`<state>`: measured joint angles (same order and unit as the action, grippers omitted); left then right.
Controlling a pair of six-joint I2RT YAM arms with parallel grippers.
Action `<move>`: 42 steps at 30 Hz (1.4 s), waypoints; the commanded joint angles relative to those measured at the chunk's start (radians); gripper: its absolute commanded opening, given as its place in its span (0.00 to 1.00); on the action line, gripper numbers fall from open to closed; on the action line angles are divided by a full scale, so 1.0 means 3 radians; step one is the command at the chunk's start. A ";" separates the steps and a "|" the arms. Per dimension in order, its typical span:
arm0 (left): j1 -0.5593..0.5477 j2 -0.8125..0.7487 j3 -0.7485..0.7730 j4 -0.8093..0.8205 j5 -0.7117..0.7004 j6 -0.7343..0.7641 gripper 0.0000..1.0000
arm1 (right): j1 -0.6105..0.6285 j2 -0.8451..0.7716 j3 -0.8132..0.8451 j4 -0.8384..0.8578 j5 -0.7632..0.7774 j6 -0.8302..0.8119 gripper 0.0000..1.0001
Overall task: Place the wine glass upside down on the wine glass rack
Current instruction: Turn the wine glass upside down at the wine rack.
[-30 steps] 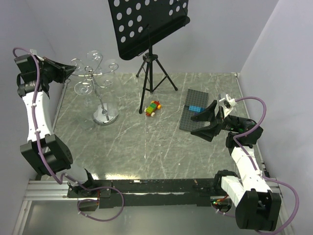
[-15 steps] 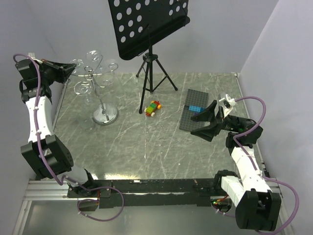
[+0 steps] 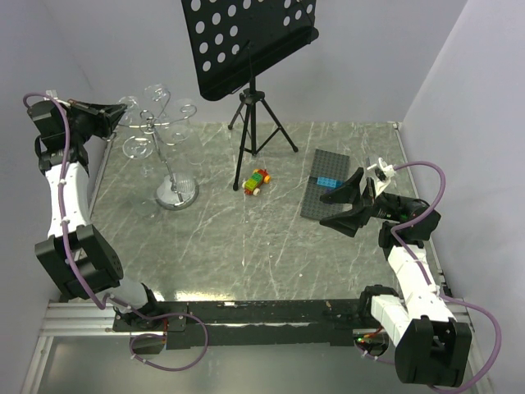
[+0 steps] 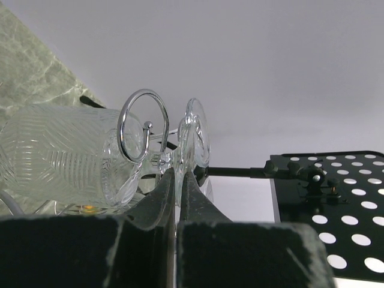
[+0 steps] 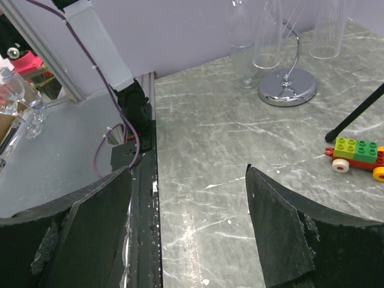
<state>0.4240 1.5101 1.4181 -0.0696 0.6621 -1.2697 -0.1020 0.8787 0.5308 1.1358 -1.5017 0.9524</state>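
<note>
The jaws of the left gripper (image 4: pixel 178 175) are pressed almost together, and the foot of the wine glass (image 4: pixel 66 156) is pinched at their tips. The glass is held upside down by a curled hook of the wine glass rack (image 4: pixel 137 125), at the far left corner of the table (image 3: pixel 246 246). The jaws of the right gripper (image 5: pixel 189 180) are spread wide near the right edge.
</note>
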 commanded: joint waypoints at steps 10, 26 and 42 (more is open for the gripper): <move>0.0146 -0.0074 -0.0023 0.0753 -0.0377 -0.0339 0.01 | -0.0033 0.0016 -0.0005 0.0074 -0.0210 -0.0127 0.83; 0.0156 0.0167 0.0074 0.0988 0.0344 -0.0247 0.01 | -0.0038 0.0031 -0.0005 0.0049 -0.0210 -0.0147 0.83; 0.0162 0.0105 0.0023 0.0585 0.0166 0.0004 0.01 | -0.0069 0.0026 -0.0010 -0.0013 -0.0205 -0.0199 0.83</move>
<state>0.4679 1.5681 1.3991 0.0872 0.7841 -1.3064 -0.1123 0.8879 0.5308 1.1069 -1.5017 0.9253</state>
